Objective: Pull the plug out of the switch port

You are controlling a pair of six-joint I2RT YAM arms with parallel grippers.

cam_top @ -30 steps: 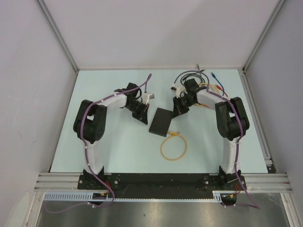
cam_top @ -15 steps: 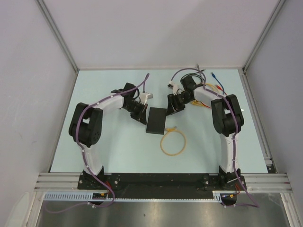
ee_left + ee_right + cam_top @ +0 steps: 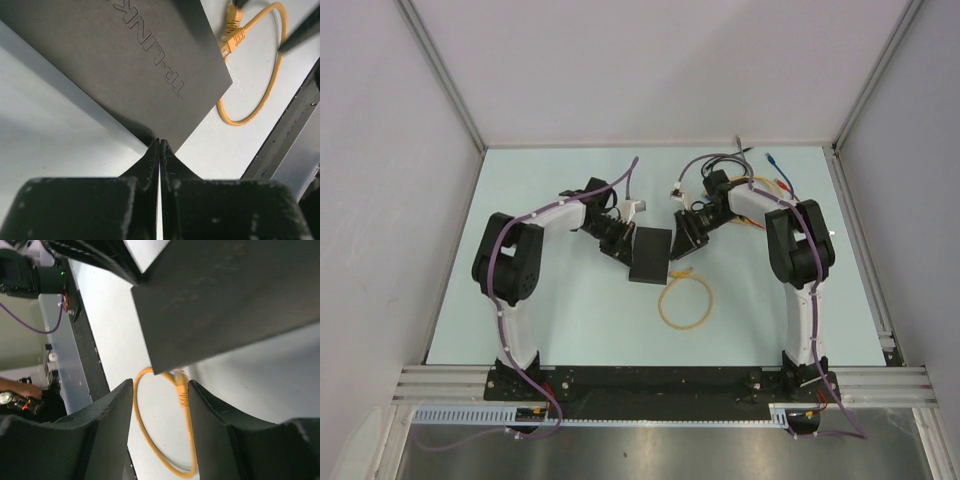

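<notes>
The switch (image 3: 651, 255) (image 3: 125, 65) is a flat black box lying on the pale table between the two arms. My left gripper (image 3: 619, 243) (image 3: 159, 142) is shut with nothing in it, its tips at the switch's left corner. A yellow cable loop (image 3: 686, 302) (image 3: 250, 102) lies just near-right of the switch. Its plug (image 3: 682, 272) (image 3: 231, 39) (image 3: 181, 390) rests on the table by the switch's right edge, with a small gap in the top view. My right gripper (image 3: 681, 242) (image 3: 161, 386) stands open above that edge, empty, framing the plug below.
A tangle of coloured wires (image 3: 760, 183) lies at the back right behind the right arm, with a blue connector (image 3: 772, 158) beyond it. The black base rail (image 3: 660, 383) runs along the near edge. Enclosure walls stand close on both sides.
The right gripper has opened from shut and shifted left toward the switch. The switch has slid left and turned straighter. The plug and yellow loop have stayed roughly where they were.
</notes>
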